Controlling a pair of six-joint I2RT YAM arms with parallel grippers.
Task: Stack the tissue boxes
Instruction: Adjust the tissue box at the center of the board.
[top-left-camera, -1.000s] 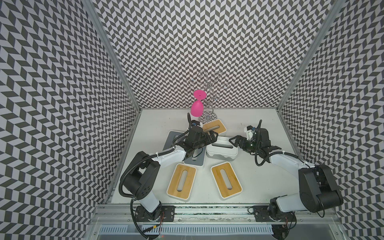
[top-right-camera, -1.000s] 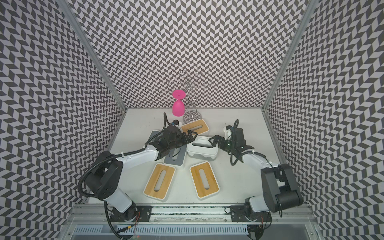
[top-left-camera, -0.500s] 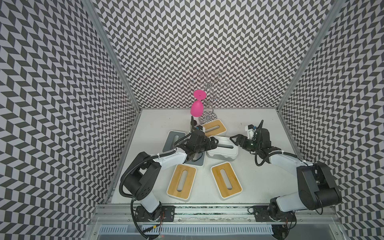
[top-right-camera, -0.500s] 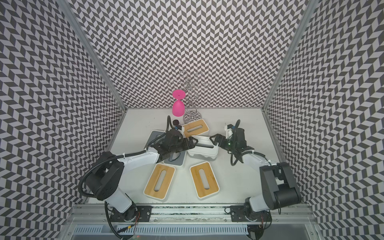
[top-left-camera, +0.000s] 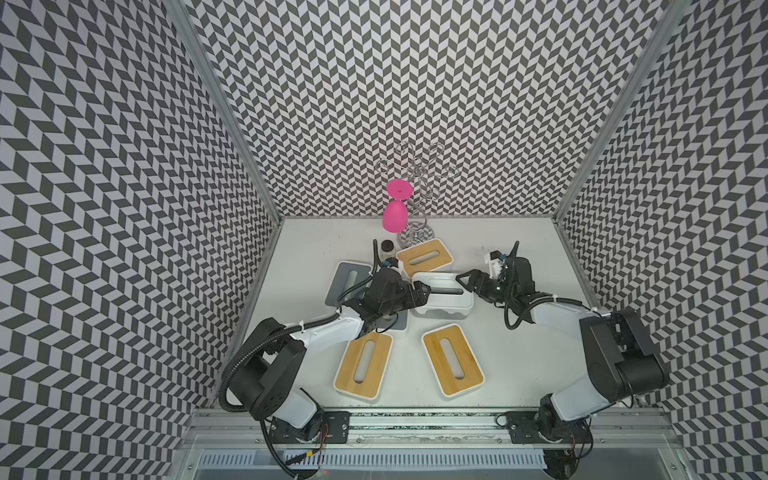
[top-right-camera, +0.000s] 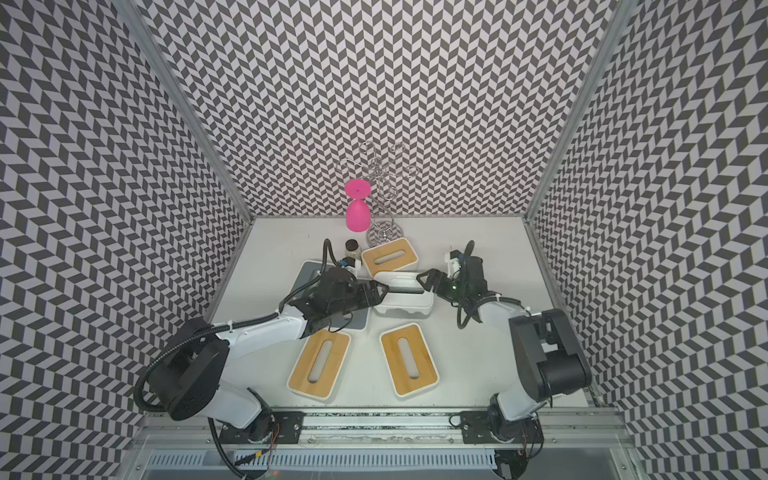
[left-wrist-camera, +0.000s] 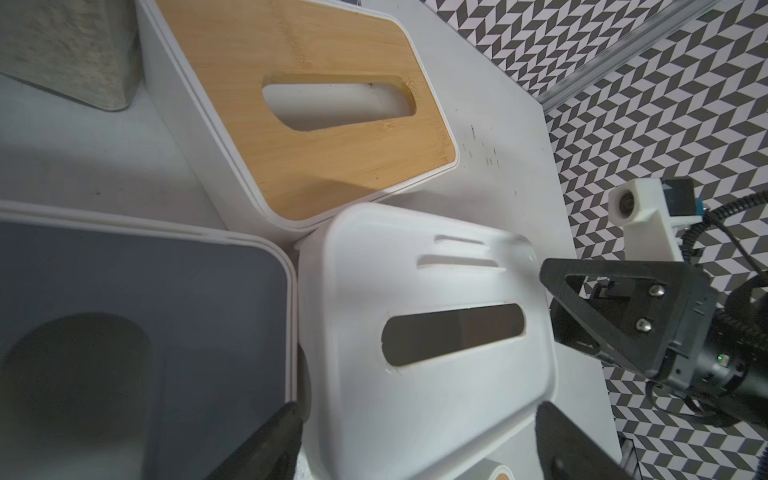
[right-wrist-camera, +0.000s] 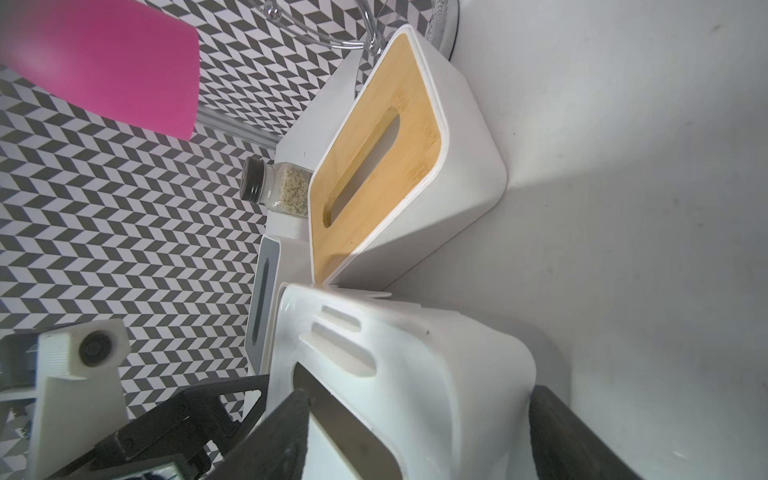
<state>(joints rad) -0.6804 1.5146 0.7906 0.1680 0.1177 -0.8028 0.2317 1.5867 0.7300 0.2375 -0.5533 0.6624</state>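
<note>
The all-white tissue box (top-left-camera: 442, 295) sits mid-table, its slot showing in the left wrist view (left-wrist-camera: 415, 374). My left gripper (top-left-camera: 422, 293) (left-wrist-camera: 415, 419) holds its left end, one finger against each side, squeezed in beside a grey-lidded box (top-left-camera: 349, 278). My right gripper (top-left-camera: 467, 284) (right-wrist-camera: 419, 399) straddles the right end, one finger over the lid and one past the wall; contact is unclear. A second grey lid (top-left-camera: 401, 322) peeks from under my left arm. Three bamboo-lidded boxes lie apart: back (top-left-camera: 424, 257), front left (top-left-camera: 363, 359), front right (top-left-camera: 453, 359).
A small dark-capped jar (top-left-camera: 387, 248) stands just behind the left gripper, next to the back bamboo box. A pink goblet (top-left-camera: 395, 216) hangs upside down on a wire rack (top-left-camera: 415, 174) at the back wall. Patterned walls close in three sides.
Both grippers have moved in onto the ends of the white box and their jaws have narrowed around it. The box itself has turned slightly.
</note>
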